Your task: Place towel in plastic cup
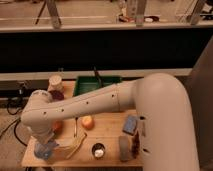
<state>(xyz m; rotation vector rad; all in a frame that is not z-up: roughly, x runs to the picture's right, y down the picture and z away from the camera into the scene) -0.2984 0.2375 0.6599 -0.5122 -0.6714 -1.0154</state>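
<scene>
My arm reaches across the wooden table (107,131) from the right to its front left corner. The gripper (44,144) points down there, right over the small light-blue plastic cup (42,151), which stands by the table's front left edge. The wrist covers the cup's top. I cannot make out the grey-blue towel apart from the gripper and the cup; it is hidden or too close to them to tell.
A banana (75,142) lies right of the cup, with an orange (88,122) behind it. Also here: a small metal cup (98,150), a brownish-grey strip (123,148), a blue folded pad (131,124), a green tray (97,85) and a pale tall cup (56,82).
</scene>
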